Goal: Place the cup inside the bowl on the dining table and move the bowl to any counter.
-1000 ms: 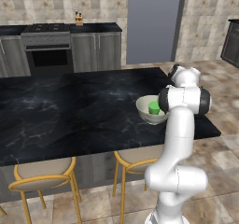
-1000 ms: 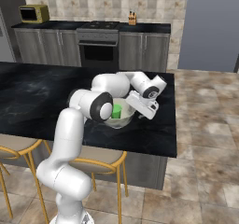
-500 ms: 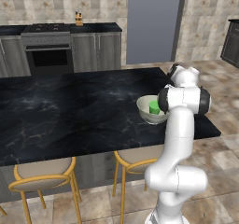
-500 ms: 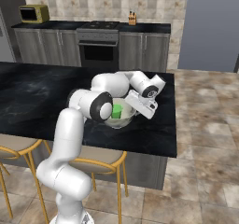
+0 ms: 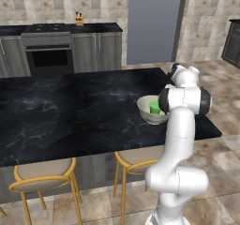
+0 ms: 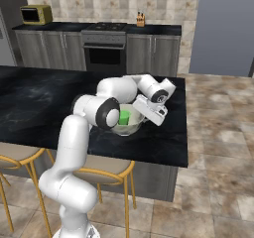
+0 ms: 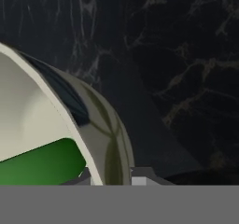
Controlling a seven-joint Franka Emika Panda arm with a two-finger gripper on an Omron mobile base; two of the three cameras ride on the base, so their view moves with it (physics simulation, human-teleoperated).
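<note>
From the right base camera I see my white arm bent low over the black marble dining table (image 6: 39, 103). The tool (image 6: 144, 114) sits at the right rim of the cream bowl (image 6: 125, 128), which holds the green cup (image 6: 124, 117). Yellow stools (image 6: 106, 170) stand below.

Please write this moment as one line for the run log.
cup: inside bowl | bowl: on dining table, near its edge | hand: shut on bowl rim | counter move: not yet done
</note>
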